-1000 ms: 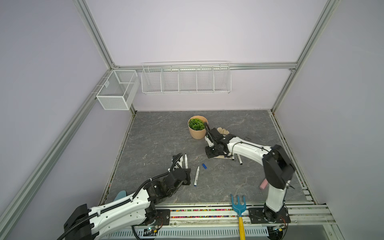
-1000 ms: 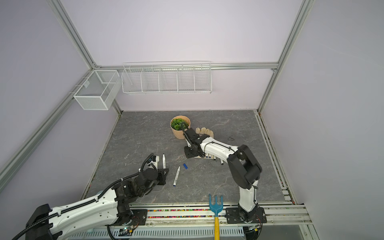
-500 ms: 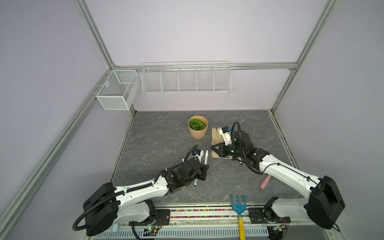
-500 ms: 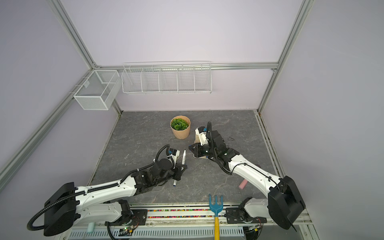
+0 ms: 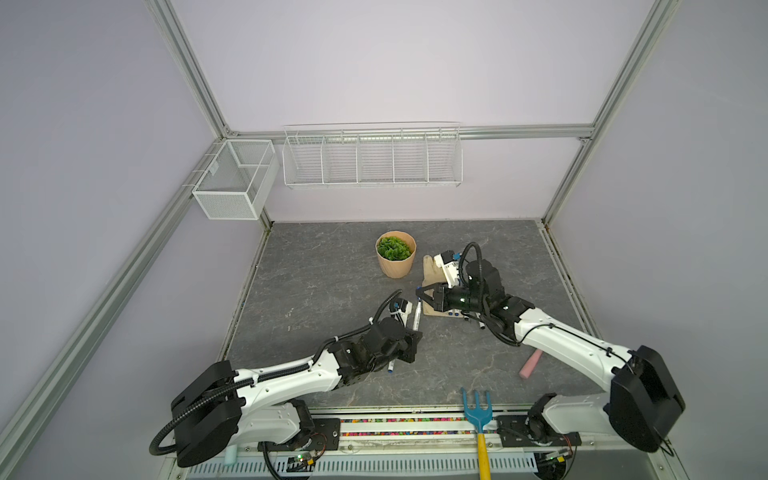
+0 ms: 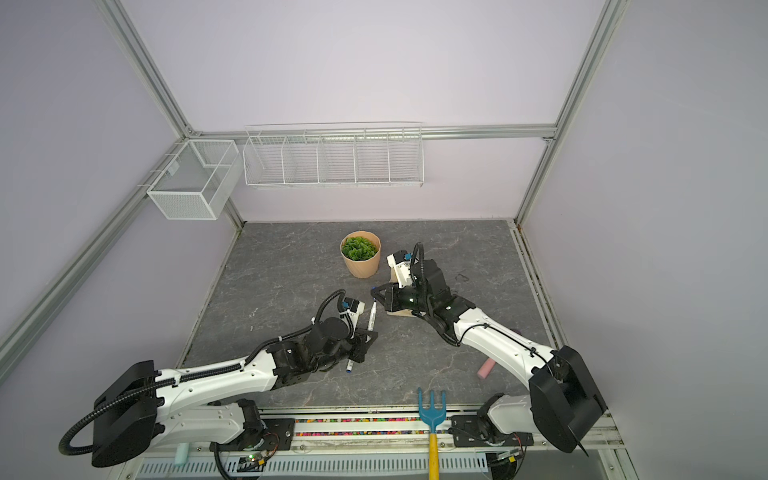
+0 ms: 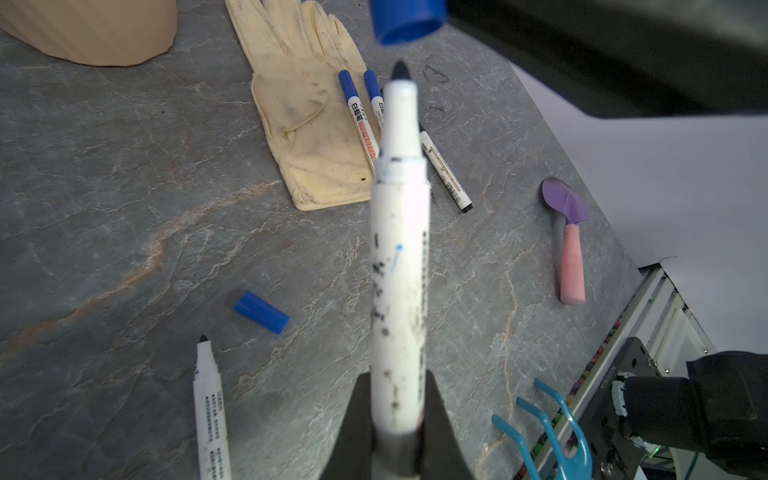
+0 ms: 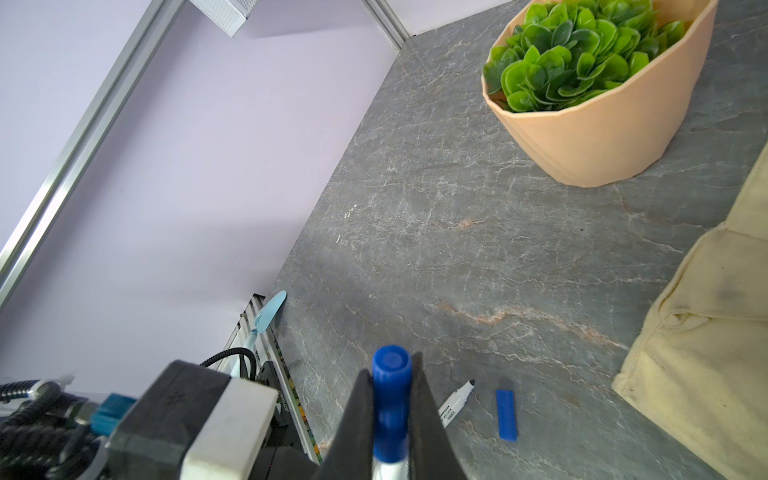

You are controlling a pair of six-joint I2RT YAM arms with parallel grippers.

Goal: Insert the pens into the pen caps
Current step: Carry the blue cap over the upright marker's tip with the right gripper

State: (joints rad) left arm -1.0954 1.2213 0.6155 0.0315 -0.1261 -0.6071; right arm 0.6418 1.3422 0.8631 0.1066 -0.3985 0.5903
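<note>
My left gripper (image 7: pixel 397 380) is shut on a white uncapped pen (image 7: pixel 400 249) whose dark tip points at a blue pen cap (image 7: pixel 409 20), a small gap away. My right gripper (image 8: pixel 391 368) is shut on that blue cap (image 8: pixel 390 390). In both top views the two grippers meet mid-table, left gripper (image 5: pixel 414 332) under right gripper (image 5: pixel 419 293). A second uncapped pen (image 7: pixel 210 407) and a loose blue cap (image 7: pixel 262 312) lie on the table. Two blue-capped pens (image 7: pixel 359 116) and a black-ended pen (image 7: pixel 444 170) lie by the glove.
A cream glove (image 7: pixel 307 124) lies behind the pens, next to a potted plant (image 5: pixel 395 255). A purple trowel with pink handle (image 7: pixel 569 249) lies at the right. A blue fork (image 5: pixel 478 411) rests on the front rail. Wire baskets (image 5: pixel 372 156) hang on the back wall.
The left arm swung in toward the table's middle. The left gripper carried its pen rightward and tilted it up. The right gripper came away from the glove with the blue cap.
</note>
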